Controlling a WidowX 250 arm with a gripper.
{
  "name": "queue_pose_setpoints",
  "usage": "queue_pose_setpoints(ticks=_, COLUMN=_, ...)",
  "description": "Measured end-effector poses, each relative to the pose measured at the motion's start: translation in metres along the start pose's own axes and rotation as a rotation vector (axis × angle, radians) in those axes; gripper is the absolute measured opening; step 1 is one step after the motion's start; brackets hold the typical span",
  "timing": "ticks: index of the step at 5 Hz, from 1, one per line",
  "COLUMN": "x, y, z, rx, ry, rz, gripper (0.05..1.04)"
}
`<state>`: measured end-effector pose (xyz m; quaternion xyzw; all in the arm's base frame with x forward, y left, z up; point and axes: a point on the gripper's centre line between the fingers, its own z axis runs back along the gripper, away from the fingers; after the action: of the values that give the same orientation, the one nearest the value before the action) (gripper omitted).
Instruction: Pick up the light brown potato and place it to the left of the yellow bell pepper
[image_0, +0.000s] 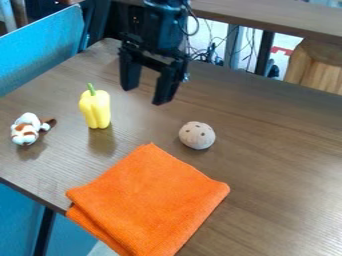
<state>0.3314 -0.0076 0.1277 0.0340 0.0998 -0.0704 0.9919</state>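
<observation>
- Looking down at a slant, we see a brown wooden worktop (280, 150), with a blue panel (40, 55) towards 10 o'clock and loose cables (214, 50) beyond the far edge, around 1 o'clock.
- The one black arm (163, 25) comes in from 12 o'clock; its claw (145, 94) hangs over the far half of the worktop, the two fingers spread well apart and pinching nothing.
- Nearest to the claw we find the yellow pepper (97, 109), at about its 8 o'clock and apart from it. The pepper seems to stand upright, its long axis up and down, green stem at 12 o'clock.
- Farther out at 8 o'clock, past the pepper, lies a small white and brown toy (27, 129).
- Between the claw's 4 and 5 o'clock we see a pale, dark-spotted potato (197, 135).
- At 6 o'clock lies a folded orange cloth (150, 200).
</observation>
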Motion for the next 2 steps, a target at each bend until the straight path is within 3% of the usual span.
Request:
queue_pose_setpoints(ticks=1, x=0.019, y=-0.014, z=-0.001, rx=-0.001, ry=-0.033, rz=-0.060, gripper=1.001)
queue_pose_setpoints(ticks=2, x=0.028, y=-0.017, z=-0.013, rx=0.005, ry=-0.029, rz=-0.090, gripper=1.001)
